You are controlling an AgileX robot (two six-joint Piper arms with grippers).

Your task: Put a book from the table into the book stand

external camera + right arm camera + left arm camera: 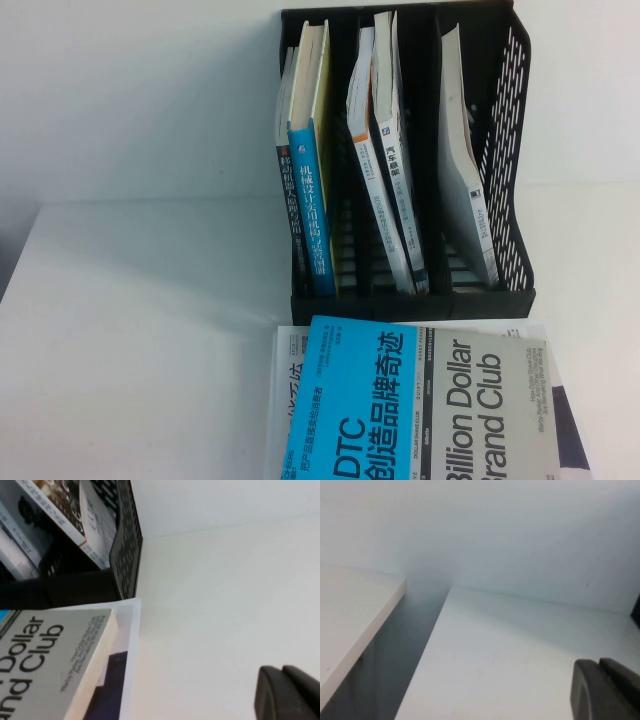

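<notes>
The book [420, 410], with its blue and grey cover reading "DTC" and "Billion Dollar Brand Club", lies flat at the table's [140, 330] near edge, just in front of the black book stand [510, 120]. Its grey corner shows in the right wrist view [45, 655], beside the stand's mesh side [125, 545]. My right gripper [282, 672] is shut and empty over bare table to the right of the book. My left gripper [600, 665] is shut and empty over bare table [510, 655], away from the books. Neither gripper shows in the high view.
The book lies on a larger white book [285, 400]. The stand's left slot holds a blue-spined book [308, 200] and others. The middle slot holds two books [385, 160] and the right slot one [465, 160]. A second table [350, 610] stands across a gap.
</notes>
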